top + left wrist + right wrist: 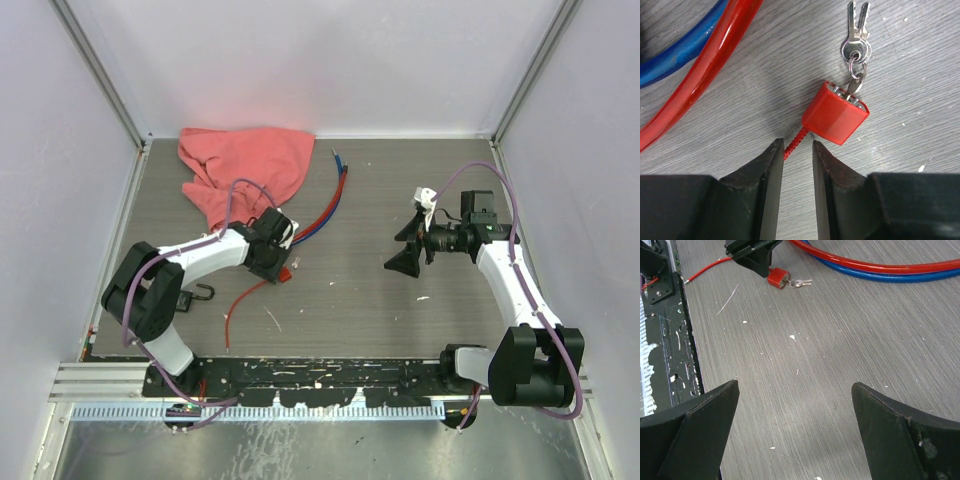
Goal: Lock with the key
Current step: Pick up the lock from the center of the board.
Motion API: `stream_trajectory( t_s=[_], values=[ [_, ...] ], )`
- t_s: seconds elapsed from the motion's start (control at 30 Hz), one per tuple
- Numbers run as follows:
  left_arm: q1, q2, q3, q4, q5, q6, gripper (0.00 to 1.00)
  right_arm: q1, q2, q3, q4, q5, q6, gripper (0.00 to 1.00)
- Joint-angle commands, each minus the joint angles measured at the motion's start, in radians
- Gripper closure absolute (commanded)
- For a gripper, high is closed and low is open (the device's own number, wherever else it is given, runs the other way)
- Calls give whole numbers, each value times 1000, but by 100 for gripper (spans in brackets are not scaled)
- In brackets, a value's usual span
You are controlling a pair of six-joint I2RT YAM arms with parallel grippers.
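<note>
A red padlock [836, 112] lies flat on the grey table, with a key [855, 87] pushed into its keyhole and two more keys [857, 35] on the same ring. A thin red cable [795, 142] leaves the lock's other end and runs between the tips of my left gripper [798, 145]. Its jaws stand a narrow gap apart, just short of the lock body, gripping nothing. From above, the left gripper [275, 262] sits over the lock [284, 275]. My right gripper [795, 390] hovers wide open over bare table, far from the lock [777, 278].
A pink cloth [245, 165] lies at the back left. Thick red and blue hoses [325, 205] curve beside the left gripper. A dark hook-shaped piece [195, 297] sits by the left arm's base. The metal rail [320, 375] bounds the near edge; walls enclose the table.
</note>
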Motion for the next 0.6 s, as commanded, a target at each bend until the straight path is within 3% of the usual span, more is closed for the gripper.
stream_trajectory(
  t_s=[0.0, 0.57],
  values=[
    [5, 4, 41, -9, -7, -21, 69, 3, -9, 51, -9, -29, -27, 0],
    [5, 34, 29, 14, 55, -76, 76, 4, -11, 57, -23, -44, -36, 0]
  ],
)
